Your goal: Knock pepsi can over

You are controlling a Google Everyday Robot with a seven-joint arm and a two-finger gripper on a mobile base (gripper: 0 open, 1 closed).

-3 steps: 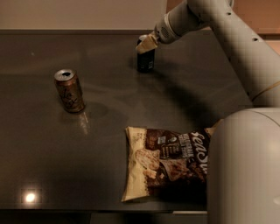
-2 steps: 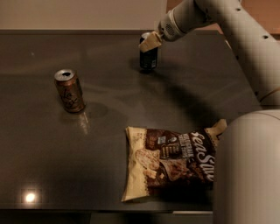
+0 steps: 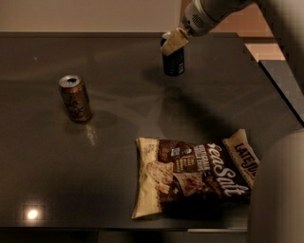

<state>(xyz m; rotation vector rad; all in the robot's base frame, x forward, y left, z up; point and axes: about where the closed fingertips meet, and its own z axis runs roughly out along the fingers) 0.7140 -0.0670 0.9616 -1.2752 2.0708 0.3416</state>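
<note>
Change: within 1 second the pepsi can [image 3: 174, 64] had been lifted off the far part of the table [image 3: 114, 142] and carried right, and the gripper [image 3: 172, 42] had moved right with it.
Meaning: the pepsi can seemed to have been lifted rather than tipped. It was held upright, so the knock-over was not yet done, and it had still to be tipped and laid down.
Pepsi can: far, right of centre, well apart from the orange can [image 3: 75, 98] and the bag [image 3: 194, 175].
Gripper: around the pepsi can's upper part, gripping it. It was closed on the can.
Arm: the arm [image 3: 209, 14] entered from the far right and sloped down and left to the pepsi can.
Unmoved: the orange can stood at the left and the bag lay near right, both as before.
</note>
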